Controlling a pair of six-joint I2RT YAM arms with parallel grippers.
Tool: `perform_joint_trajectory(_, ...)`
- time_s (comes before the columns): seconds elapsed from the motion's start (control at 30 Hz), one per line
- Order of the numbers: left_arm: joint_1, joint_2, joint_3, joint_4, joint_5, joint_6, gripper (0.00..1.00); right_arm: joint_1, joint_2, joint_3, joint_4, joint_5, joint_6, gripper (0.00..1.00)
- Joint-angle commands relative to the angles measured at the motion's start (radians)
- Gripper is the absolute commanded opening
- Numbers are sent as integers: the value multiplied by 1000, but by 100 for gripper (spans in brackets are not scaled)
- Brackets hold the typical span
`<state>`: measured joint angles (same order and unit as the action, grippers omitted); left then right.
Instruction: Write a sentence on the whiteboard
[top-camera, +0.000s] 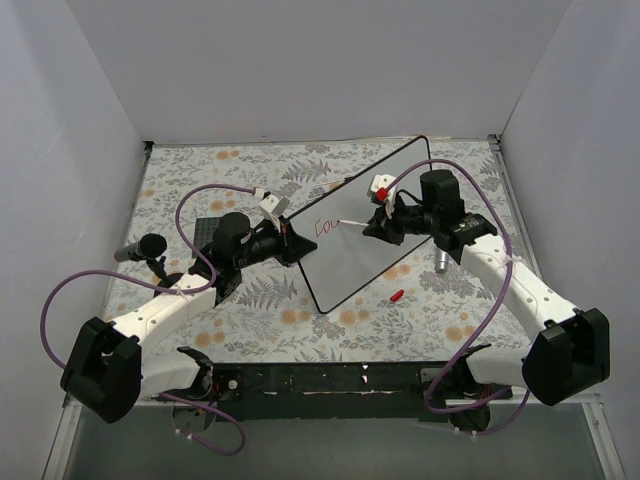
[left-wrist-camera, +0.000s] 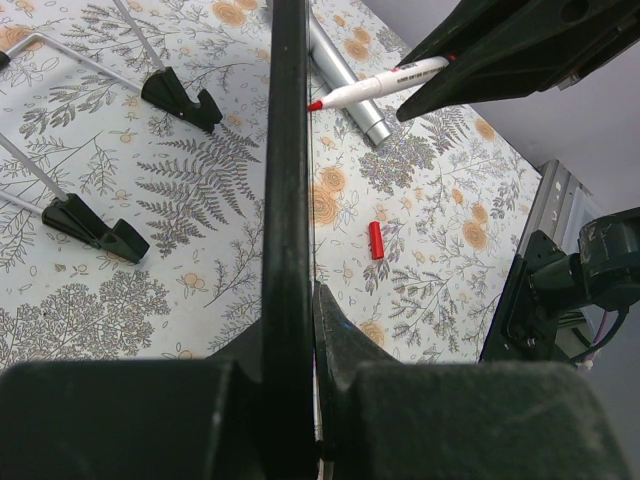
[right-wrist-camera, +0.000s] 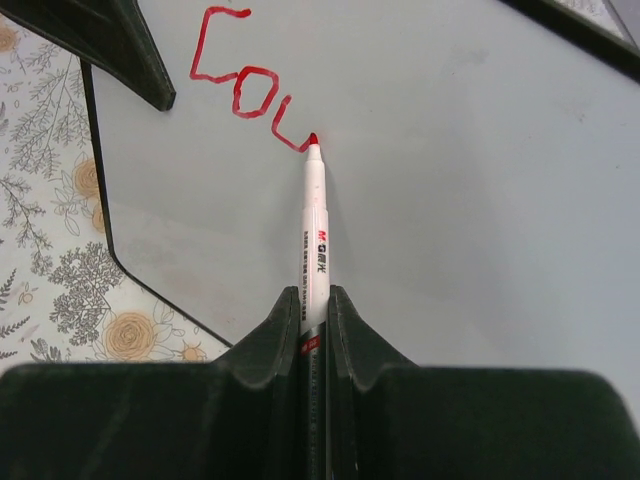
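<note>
Marker (right-wrist-camera: 316, 225) in right claw (right-wrist-camera: 313, 296) touches whiteboard (right-wrist-camera: 480, 190) — sentence (right-wrist-camera: 243, 88) reads "Cou".

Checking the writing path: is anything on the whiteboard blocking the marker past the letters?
Nothing visible. The whiteboard beyond the marker tip is bare; the left gripper clamps its edge before the letters.

Glossy whiteboard (right-wrist-camera: 480, 180), matt black-rimmed

Robot lab cell: white walls (top-camera: 300, 70) boxing floral-cloth table (top-camera: 262, 332); cabled arms (top-camera: 165, 308) bolted at edge.
</note>
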<state>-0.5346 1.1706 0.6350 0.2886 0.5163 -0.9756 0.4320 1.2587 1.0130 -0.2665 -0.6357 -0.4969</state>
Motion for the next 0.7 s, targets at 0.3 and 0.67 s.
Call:
perform_joint_trajectory(0.3,-2,-12,34,-16,37,69,0,-7,13,76,56,2,32,1)
perform_joint_trajectory(0.67,-1,-14,34,-17,37,72,0,-9,-2,16,23,18,0,1)
